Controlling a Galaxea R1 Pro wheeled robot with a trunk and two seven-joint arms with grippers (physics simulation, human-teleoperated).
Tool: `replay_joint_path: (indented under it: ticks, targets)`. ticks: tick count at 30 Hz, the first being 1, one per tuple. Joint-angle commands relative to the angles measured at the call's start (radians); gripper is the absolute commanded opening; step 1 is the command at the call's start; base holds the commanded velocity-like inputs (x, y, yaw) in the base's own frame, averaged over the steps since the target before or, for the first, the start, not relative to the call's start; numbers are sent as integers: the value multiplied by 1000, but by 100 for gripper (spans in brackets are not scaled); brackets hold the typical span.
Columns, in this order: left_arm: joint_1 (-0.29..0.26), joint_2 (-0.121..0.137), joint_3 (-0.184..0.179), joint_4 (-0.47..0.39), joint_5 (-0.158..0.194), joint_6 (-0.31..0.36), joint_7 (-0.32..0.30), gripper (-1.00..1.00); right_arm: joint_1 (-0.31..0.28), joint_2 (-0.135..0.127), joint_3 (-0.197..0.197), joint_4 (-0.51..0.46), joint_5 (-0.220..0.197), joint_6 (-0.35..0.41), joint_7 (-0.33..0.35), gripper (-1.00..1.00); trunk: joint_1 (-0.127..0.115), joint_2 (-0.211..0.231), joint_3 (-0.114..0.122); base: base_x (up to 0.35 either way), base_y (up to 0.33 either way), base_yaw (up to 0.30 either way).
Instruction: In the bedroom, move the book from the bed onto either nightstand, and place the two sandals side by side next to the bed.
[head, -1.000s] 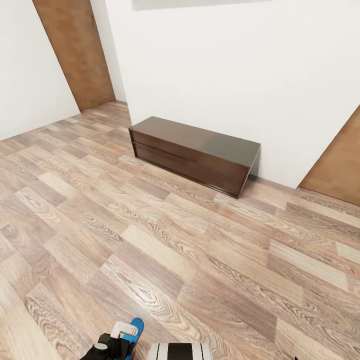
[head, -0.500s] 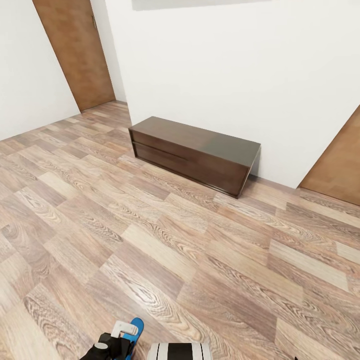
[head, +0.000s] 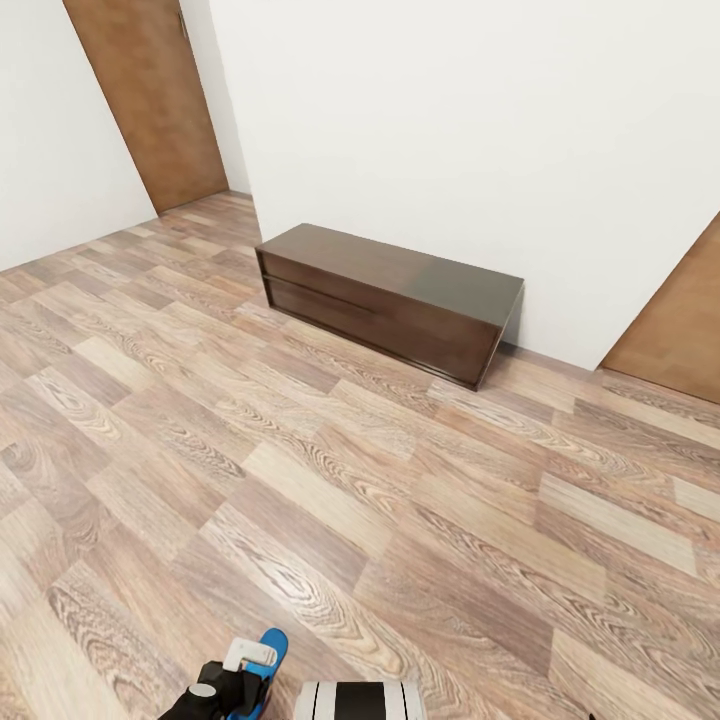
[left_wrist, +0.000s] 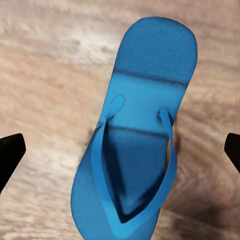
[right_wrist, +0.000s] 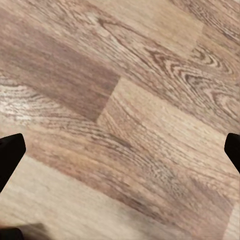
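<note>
Keep left hand (left_wrist: 120, 150) spread wide, centred over sandal (left_wrist: 135, 135) on floor (head: 400, 520); descend straight, then close. Right hand (right_wrist: 120, 145) open, empty.

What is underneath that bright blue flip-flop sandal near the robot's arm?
Brown wood-plank floor shows all around the bright blue flip-flop sandal, with a dark shadow beside it. The boards directly beneath its sole are covered, and it lies flat on them.
</note>
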Motion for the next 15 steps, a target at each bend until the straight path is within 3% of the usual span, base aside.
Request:
replay_joint_path:
  ticks: [1, 8, 15]
  targets:
    - [0, 1, -6, -3, -1, 4, 3, 100, 0, 0, -2, -2, -7, 5, 5, 100, 0, 0, -1, 0, 0, 0]
    - [0, 1, -6, -8, 0, -6, 3, 100, 0, 0, 0, -2, -7, 5, 5, 100, 0, 0, -1, 0, 0, 0]
    - [-1, 1, -6, -19, 1, -8, 3, 100, 0, 0, 0, 3, -7, 5, 5, 100, 3, -2, -28, 0, 0, 0]
